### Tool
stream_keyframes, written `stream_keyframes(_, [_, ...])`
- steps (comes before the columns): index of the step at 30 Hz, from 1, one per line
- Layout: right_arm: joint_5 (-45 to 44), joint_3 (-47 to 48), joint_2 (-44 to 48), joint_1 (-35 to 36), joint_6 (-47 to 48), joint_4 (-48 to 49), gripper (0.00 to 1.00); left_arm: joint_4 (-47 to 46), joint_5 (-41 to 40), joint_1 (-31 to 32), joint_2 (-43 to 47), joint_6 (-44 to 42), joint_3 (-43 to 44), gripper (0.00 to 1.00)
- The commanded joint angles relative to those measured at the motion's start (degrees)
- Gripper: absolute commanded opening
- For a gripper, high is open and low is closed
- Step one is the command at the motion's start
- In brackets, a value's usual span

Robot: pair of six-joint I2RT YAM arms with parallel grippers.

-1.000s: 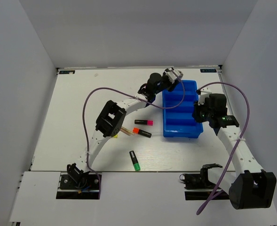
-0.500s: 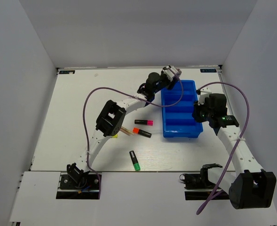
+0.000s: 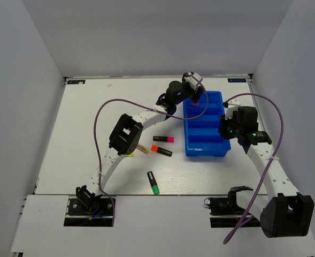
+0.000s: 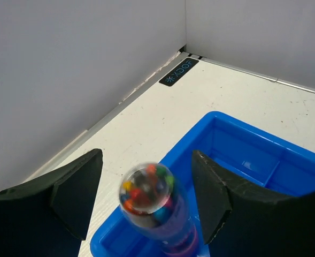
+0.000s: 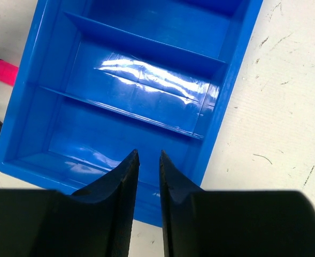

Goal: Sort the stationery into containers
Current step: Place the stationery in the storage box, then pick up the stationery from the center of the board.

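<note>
Left wrist cam: our left hand is hanging wide over the blue bin, far-end compartment. The pink tube is sitting between the fingers, blurred, touching neither, lower end inside the bin. Right wrist cam: our right hand is hovering narrow over the bin's near end, nothing btwn the fingers. A pink-capped highlighter, orange-capped highlighter & green-capped highlighter are lying on the counter, left of the bin.
</note>
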State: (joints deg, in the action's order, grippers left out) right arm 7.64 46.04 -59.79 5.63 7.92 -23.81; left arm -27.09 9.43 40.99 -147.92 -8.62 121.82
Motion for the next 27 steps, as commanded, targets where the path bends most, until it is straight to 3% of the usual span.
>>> stream_keyframes(1, [0.01,0.01,0.29,-0.27,0.16,1.32,0.26,-0.42,-0.55,0.05,1.93,1.33,2.28,0.78])
stream_keyframes(4, [0.09,-0.16,0.3,-0.27,0.34,1.75,0.27,-1.21,-0.12,0.14,3.15,1.85,1.93,0.79])
stream_keyframes(6, [0.71,-0.16,0.64,-0.27,0.43,1.66,0.36,-2.08,-0.29,1.01,4.82,2.03,0.09,0.79])
stream_keyframes(7, [1.23,-0.16,0.55,-0.27,0.69,1.49,0.57,-2.44,-0.03,1.28,8.31,1.33,-1.92,0.79])
stream_keyframes(11, [3.6,-0.34,1.25,-0.27,1.04,1.31,0.84,-3.31,-1.08,2.95,18.33,1.93,-10.44,0.79])
stream_keyframes(16, [5.02,-0.86,2.22,-0.27,1.74,1.31,0.84,-2.54,-8.95,2.96,34.96,5.54,-28.37,0.64])
stream_keyframes(18, [5.63,-0.69,2.13,-0.27,2.18,1.31,0.84,-0.43,-12.49,2.69,43.13,5.98,-33.82,0.44])
stream_keyframes(19, [5.81,-0.6,1.96,-0.09,2.36,0.7,0.82,4.37,-17.47,1.73,44.98,6.51,-36.89,0.31])
stream_keyframes(20, [6.5,-0.43,2.04,-0.18,2.36,0.26,0.78,6.59,-19.26,1.2,50.57,8.17,-39.53,0.04])
stream_keyframes(22, [8.43,-0.08,2.13,0.0,2.53,-0.53,0.28,16.15,-25.38,-1.6,54.47,14.64,-41.3,0.0])
stream_keyframes(23, [10.19,-0.16,2.57,0.08,2.8,-0.53,0.03,25.16,-26.38,-2.57,55.27,19.65,-40.53,0.0])
stream_keyframes(24, [10.81,-0.08,2.49,0.17,3.67,-0.71,0.0,37.69,-27.35,-4.93,55.37,25.44,-39.3,0.0])
stream_keyframes(25, [14.73,0.01,2.4,0.17,4.2,-2.1,0.0,44.08,-26.93,-6.35,54.5,28.63,-33.9,0.0])
stream_keyframes(26, [15.82,0.45,1.35,0.35,5.51,-2.98,0.0,59.63,-25.88,-8.89,53.45,31.53,-31.75,0.19])
stream_keyframes(27, [16.87,1.32,0.65,1.31,5.96,-3.78,0.19,64.22,-21.95,-11.35,49.17,37.91,-29.99,0.31])
